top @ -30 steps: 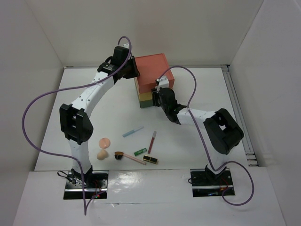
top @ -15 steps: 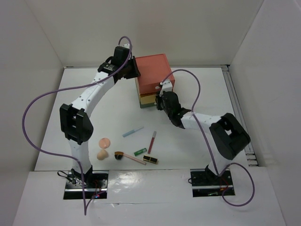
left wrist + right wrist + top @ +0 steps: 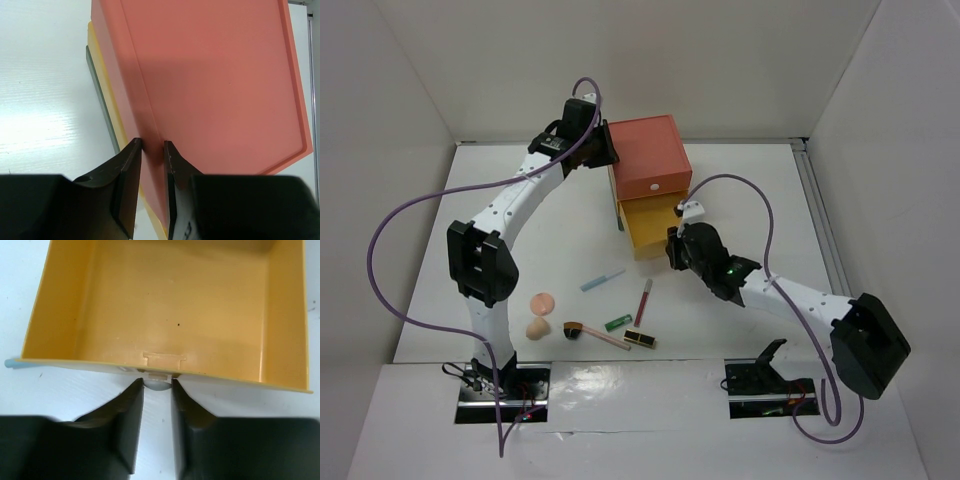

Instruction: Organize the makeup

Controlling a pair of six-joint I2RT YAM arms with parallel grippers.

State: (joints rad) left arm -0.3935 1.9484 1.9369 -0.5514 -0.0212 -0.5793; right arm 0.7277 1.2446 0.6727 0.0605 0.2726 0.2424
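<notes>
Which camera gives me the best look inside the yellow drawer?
Right wrist: it looks straight into the yellow drawer, empty inside, its knob between the right gripper fingers. Top external shows it small and open. Left wrist shows only a yellow sliver.

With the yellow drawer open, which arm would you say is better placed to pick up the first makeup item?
Probably right. The right gripper, on the yellow drawer's knob, sits nearest the red gloss stick, though it must let go first; the left gripper is back at the orange box.
</notes>
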